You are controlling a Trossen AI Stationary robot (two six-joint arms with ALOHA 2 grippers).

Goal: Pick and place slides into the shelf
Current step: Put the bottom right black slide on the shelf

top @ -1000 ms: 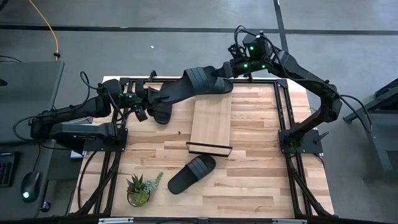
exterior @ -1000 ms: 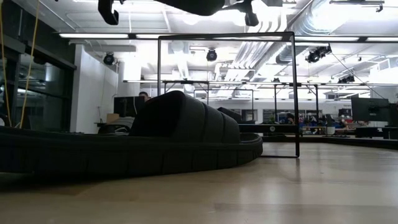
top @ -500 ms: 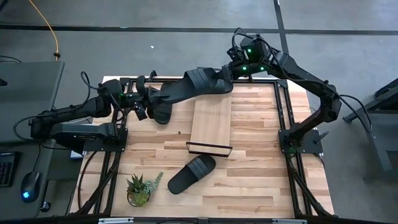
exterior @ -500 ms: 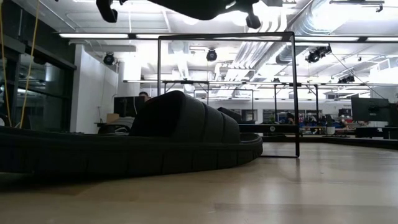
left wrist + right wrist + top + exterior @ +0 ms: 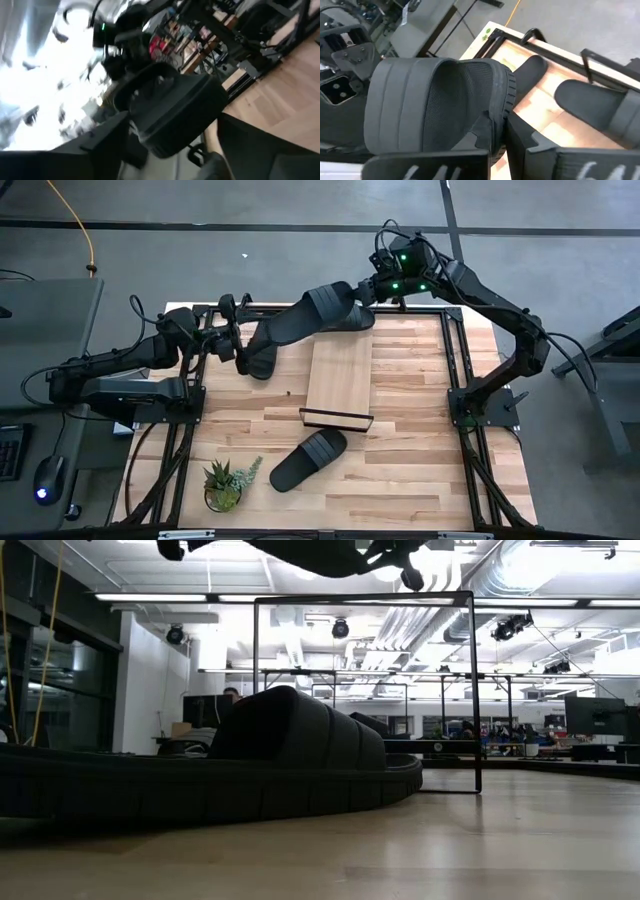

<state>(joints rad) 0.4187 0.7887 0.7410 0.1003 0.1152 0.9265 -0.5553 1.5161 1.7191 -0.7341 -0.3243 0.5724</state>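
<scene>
- Butcher-block planks make up the table (image 5: 400, 470), ringed by a dark frame on a grey floor; a small potted plant (image 5: 224, 485) sits at its near left corner.
- Held in the air over the table's far edge is one slide (image 5: 300, 328), its long axis running from the left arm's side, low, up toward the right arm's side.
- At the slide's strap end, the right pincer (image 5: 372, 292) is closed on the slide; the right wrist view shows its dark fingers (image 5: 485, 135) nipping the sole edge beside the ribbed strap.
- At the other end, the left pincer (image 5: 228, 340) stands wide, its jaws either side of the slide's tip and apparently no longer clamping it, so the load looks to sit with the right arm alone.
- Lying just beside and below the lifted slide is the shelf (image 5: 340, 377), a pale board in a thin black frame, with its long axis pointing away from the far edge.
- My judgement: the right arm is the nearer one to carry the slide toward itself and down onto the shelf.
- A second slide (image 5: 308, 459) lies flat on the table near the shelf's front end, well apart from both pincers.
</scene>
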